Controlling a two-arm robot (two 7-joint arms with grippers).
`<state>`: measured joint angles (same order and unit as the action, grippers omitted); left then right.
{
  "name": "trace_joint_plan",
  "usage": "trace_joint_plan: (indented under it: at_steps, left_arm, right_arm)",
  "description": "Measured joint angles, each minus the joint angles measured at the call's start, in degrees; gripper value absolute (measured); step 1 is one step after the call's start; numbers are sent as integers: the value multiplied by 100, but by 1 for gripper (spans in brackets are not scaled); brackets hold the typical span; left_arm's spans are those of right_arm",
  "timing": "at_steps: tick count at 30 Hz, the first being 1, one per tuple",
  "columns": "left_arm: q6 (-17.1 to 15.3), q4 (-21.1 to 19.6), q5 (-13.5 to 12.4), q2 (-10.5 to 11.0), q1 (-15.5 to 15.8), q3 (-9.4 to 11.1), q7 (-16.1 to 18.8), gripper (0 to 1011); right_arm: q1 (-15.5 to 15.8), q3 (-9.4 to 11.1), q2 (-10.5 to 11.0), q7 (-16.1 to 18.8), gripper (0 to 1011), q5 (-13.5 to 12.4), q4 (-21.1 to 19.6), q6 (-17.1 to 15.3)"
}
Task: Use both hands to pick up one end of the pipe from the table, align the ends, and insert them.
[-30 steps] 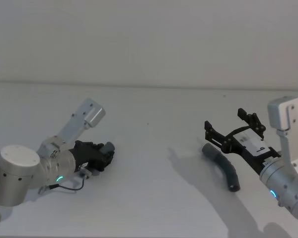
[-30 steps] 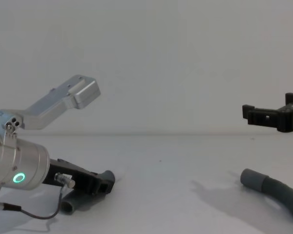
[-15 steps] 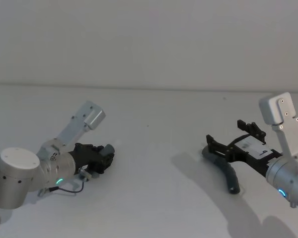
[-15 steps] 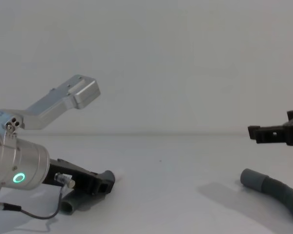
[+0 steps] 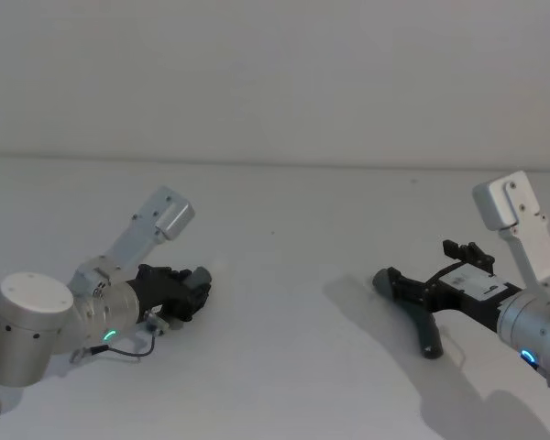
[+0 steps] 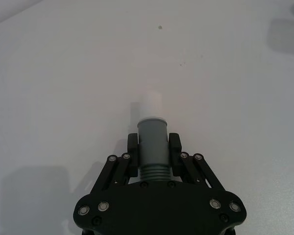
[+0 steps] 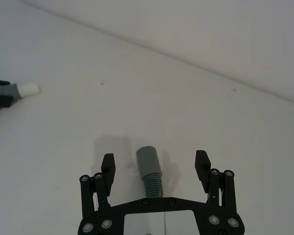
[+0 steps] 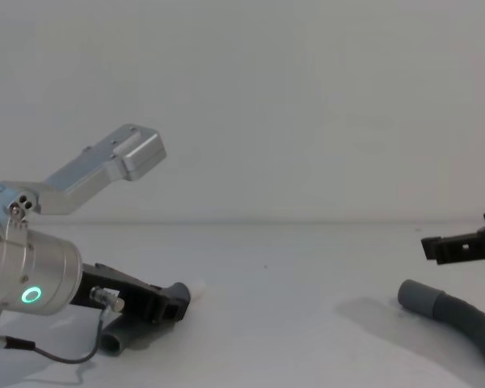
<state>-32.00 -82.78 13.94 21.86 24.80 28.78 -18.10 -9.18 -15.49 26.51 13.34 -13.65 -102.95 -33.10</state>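
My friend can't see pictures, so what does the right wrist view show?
The black plastic right gripper, slim fingers open, hangs over the smooth cuff of a dark-grey ribbed hose piece lying on the plain white table. Far off, the left gripper holds another grey hose piece with a whitish tip.

The left gripper (image 6: 153, 143) is showing matte black dotted with silver screw heads, its silver wrist (image 8: 32, 263) is glowing with a green ring light (image 8: 34, 295), and the left hose piece (image 6: 152, 131) is showing dark grey ribs, a smooth mid-grey cuff and a whitish tip (image 6: 149, 104). The right gripper (image 7: 155, 161) is showing the same black with silver screws plus white labels (image 7: 164, 223), while the right hose piece (image 8: 461, 317) is showing dark grey ribs running into a smooth, lighter grey socket cuff (image 8: 415, 295). The table (image 5: 284, 238) is showing plain matte white, carrying soft grey shadows
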Motion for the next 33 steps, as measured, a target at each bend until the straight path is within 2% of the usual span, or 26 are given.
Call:
trace_joint_plan:
  at_steps: [14,33]
  left_arm:
    - [0,0,0,0,0,0,0,352]
    - [0,0,0,0,0,0,0,352]
  right_arm:
    - [-245,-117,-59,183,1001,41,422,-318]
    - [-507,-238,-165,392,1001,117,903,-445]
